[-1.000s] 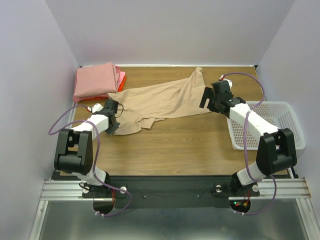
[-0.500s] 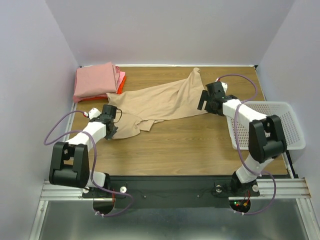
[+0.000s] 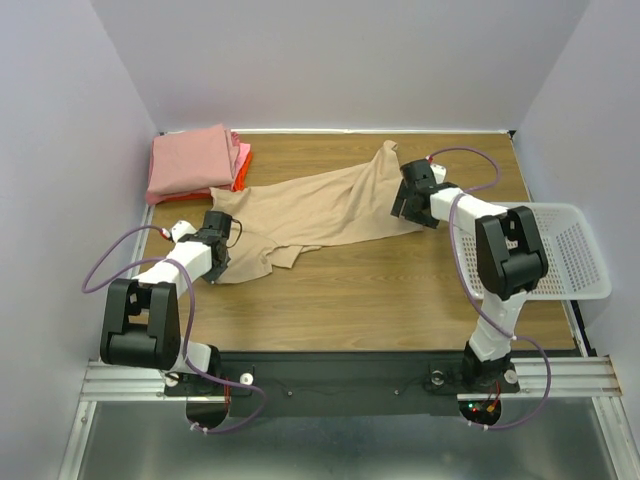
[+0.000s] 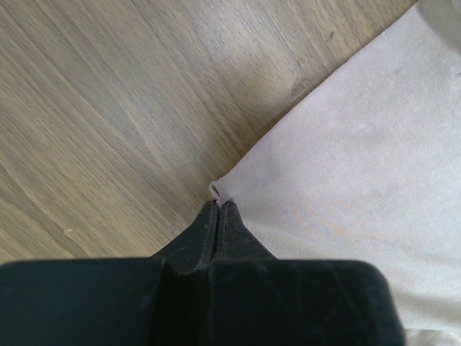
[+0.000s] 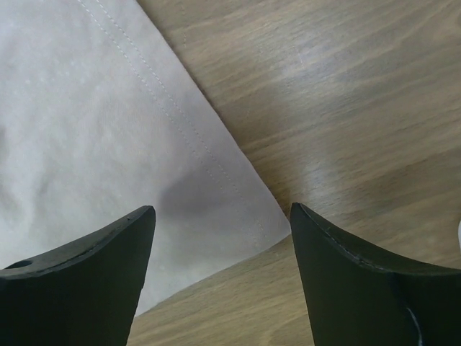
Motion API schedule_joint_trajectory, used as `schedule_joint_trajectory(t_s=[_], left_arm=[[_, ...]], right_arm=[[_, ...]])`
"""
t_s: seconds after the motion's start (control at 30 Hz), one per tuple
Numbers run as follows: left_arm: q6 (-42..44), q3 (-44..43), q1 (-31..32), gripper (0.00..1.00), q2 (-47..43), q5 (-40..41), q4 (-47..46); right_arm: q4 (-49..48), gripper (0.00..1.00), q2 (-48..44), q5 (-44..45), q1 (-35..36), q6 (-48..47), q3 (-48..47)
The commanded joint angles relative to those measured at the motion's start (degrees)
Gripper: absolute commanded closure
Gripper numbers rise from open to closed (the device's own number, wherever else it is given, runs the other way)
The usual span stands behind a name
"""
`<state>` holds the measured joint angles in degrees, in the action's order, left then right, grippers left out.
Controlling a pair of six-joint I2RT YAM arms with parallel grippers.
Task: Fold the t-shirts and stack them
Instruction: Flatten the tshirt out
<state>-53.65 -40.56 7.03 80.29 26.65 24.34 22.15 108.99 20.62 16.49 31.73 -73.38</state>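
Note:
A tan t-shirt (image 3: 320, 205) lies unfolded and crumpled across the middle of the wooden table. A folded salmon-pink shirt (image 3: 190, 160) lies on an orange-red one (image 3: 240, 170) at the back left corner. My left gripper (image 3: 214, 258) is shut on the tan shirt's near left corner (image 4: 220, 191), a bit of cloth pinched between the tips. My right gripper (image 3: 404, 208) is open, low over the shirt's right hem corner (image 5: 266, 227), which lies between the fingers.
A white plastic mesh basket (image 3: 565, 250) stands at the right edge of the table. Bare wood (image 3: 380, 290) lies in front of the shirt. White walls close the back and sides.
My right gripper has moved down and slightly left, onto the tan shirt's right corner. My left gripper has shifted slightly, still holding the shirt's left corner, and the cloth has moved a little.

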Motion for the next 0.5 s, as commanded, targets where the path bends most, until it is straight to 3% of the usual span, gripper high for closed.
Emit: schedule_joint_trajectory(t_s=[0.0, 0.2, 0.37, 0.47], left_arm=[[-0.76, -1.81, -0.17, 1.0, -0.49, 2.88, 2.21], [-0.49, -1.63, -0.17, 1.0, -0.93, 2.35, 1.77], [-0.4, -1.46, -0.17, 1.0, -1.19, 2.7, 2.12], [-0.4, -1.28, -0.17, 1.0, -1.8, 2.53, 2.03]], right_arm=[[-1.23, 0.2, -0.62, 1.87, -0.23, 2.63, 0.34], [-1.15, 0.3, 0.17, 3.81, -0.14, 2.55, 1.4], [-1.23, 0.32, 2.89, 2.93, -0.23, 2.46, 0.88], [-1.32, 0.43, 4.3, 2.23, -0.32, 2.02, 0.79]])
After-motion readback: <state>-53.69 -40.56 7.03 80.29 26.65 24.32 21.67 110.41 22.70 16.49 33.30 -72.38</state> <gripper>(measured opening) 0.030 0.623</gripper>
